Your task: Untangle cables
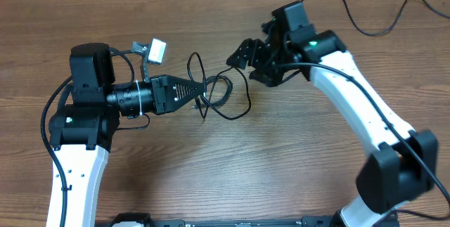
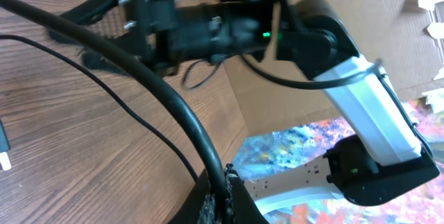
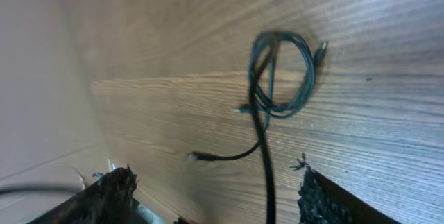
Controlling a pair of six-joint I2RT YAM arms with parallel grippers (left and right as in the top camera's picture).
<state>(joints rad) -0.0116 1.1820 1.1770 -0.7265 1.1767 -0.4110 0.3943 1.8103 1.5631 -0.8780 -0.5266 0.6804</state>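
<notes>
One cable is held up in thin black loops above a coil on the wooden table between the two arms. My left gripper [image 1: 202, 90] points right and is shut on one black cable at the left edge of the loops. In the left wrist view its fingers [image 2: 223, 195] pinch that cable [image 2: 142, 82], which runs up and to the left. My right gripper [image 1: 252, 65] hangs just right of the loops, open. In the right wrist view a cable strand [image 3: 267, 165] passes between its spread fingers [image 3: 114, 193] without touching them. Beyond it lie a small coil [image 3: 284, 64] and a plug end [image 3: 196, 156].
A small white block [image 1: 156, 50] sits on a bracket on the left arm. The right arm's own thick wire [image 1: 380, 20] trails across the far right. The right arm [image 2: 361, 99] fills the upper left wrist view, beyond the table edge [image 2: 243, 123].
</notes>
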